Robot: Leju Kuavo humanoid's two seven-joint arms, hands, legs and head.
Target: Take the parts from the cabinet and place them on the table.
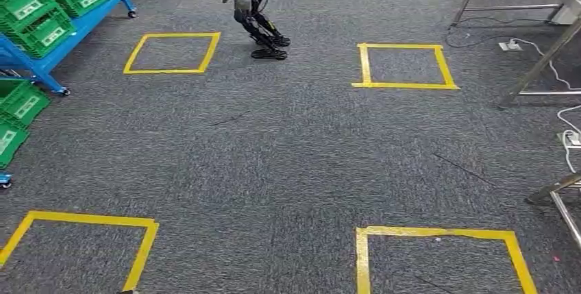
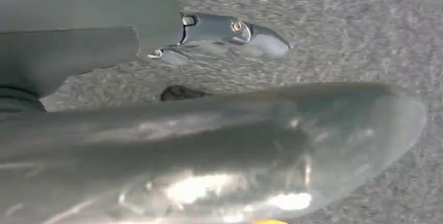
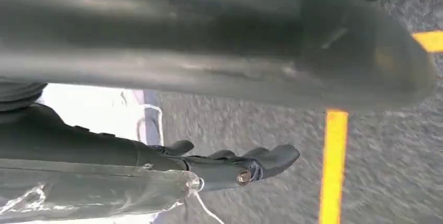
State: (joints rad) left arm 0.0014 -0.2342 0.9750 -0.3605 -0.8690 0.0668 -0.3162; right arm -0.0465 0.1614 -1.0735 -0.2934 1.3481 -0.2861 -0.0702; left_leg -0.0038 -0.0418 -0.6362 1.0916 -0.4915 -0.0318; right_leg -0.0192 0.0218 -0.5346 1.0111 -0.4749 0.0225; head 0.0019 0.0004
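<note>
Looking at the head view, the robot seems to be in the walking leg of the job, somewhere between cabinet and table. The blue rack with green crates sits off to the left, and I'd guess that's the cabinet the parts come from. Metal table legs show at the far right.

Left hand hangs over grey carpet, fingers stretched out and apart, nothing in them. Right hand is the same deal: fingers loosely extended, holding nothing, with a crinkly clear plastic cover near the wrist. So no part is picked up yet; if the parts are in those crates, I can't make them out from here.

My guess for the next move: turn toward the rack, get close and square up to a crate before reaching.

Writing-wise, the crates carry white labels, too small to read. Yellow tape squares mark the floor, and another robot stands farther back.
</note>
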